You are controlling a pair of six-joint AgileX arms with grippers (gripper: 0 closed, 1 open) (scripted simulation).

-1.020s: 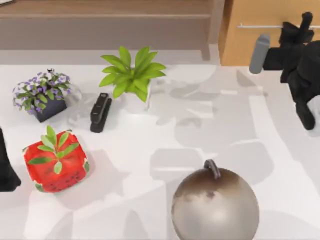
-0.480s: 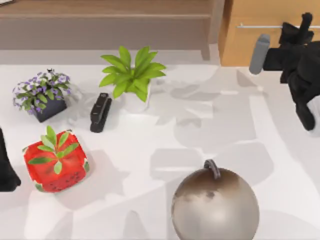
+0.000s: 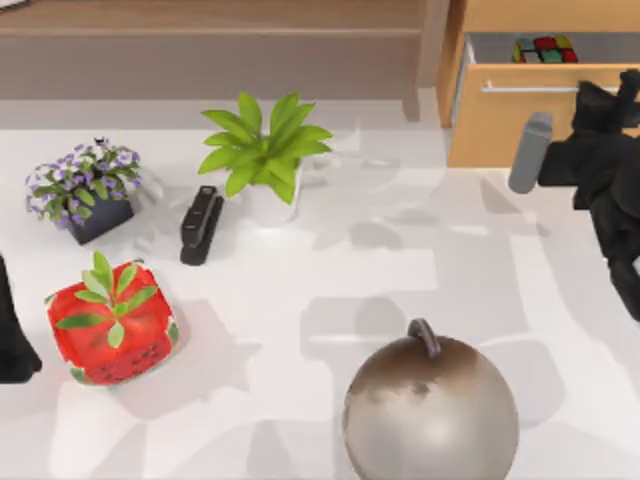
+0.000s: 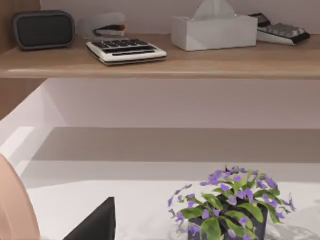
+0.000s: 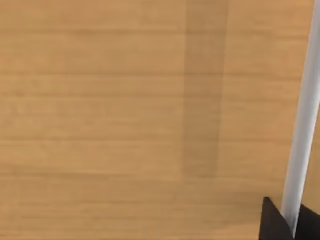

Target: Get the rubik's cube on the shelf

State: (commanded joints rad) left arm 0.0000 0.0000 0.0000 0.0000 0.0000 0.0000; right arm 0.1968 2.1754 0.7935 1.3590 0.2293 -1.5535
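1. Since half a second ago the drawer [image 3: 530, 115] has slid out toward me, my right gripper [image 3: 612, 92] drawing back with it; the cube [image 3: 544, 49] now lies bared inside, at the front of the open box.
2. Right jaws: in the right wrist view a dark fingertip sits against the silver handle [image 5: 300, 125], and I judge they are closed on it; from above the wrist hides the fingers themselves.
3. Left gripper [image 3: 12, 335] is parked at the table's left edge; whether its jaws are open I cannot tell.
4. Handling, as I judge it: the cube is small, light, rigid plastic; its stickered faces are smooth, so it could slip or twist if pinched on a corner; best taken across two opposite flat faces, squarely.
5. Room: the drawer walls stand close around the cube, so I would come straight down from above.
6. Surface: the shelf [image 3: 215, 15] is a flat wooden board, left of the drawer past the upright post; in the left wrist view it carries a speaker [image 4: 44, 30], calculator [image 4: 126, 50] and tissue box [image 4: 214, 31], with bare board between them.
7. The white table [image 3: 400, 250] below holds plants, a stapler and a large ball; none lies between drawer and shelf.
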